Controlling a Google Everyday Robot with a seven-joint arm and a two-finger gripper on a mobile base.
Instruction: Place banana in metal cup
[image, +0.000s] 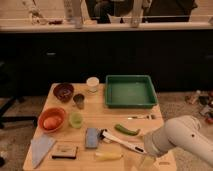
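Observation:
The banana (107, 156), small and pale yellow, lies flat near the table's front edge, about halfway across. The metal cup (79, 100), dull grey and dark inside, stands upright at the back left, between the dark bowl and the green tray. My white arm comes in from the lower right. My gripper (145, 161) hangs at its end over the front right edge of the table, to the right of the banana and apart from it. It is far from the metal cup.
A green tray (131, 102) sits at the back right, with a white cup (92, 84) and a dark bowl (63, 91) to its left. An orange bowl (45, 127), light-green cup (76, 119), blue sponge (92, 137), green pepper (126, 130), white-handled brush (120, 141), cloth (42, 147) and small box (65, 150) lie around.

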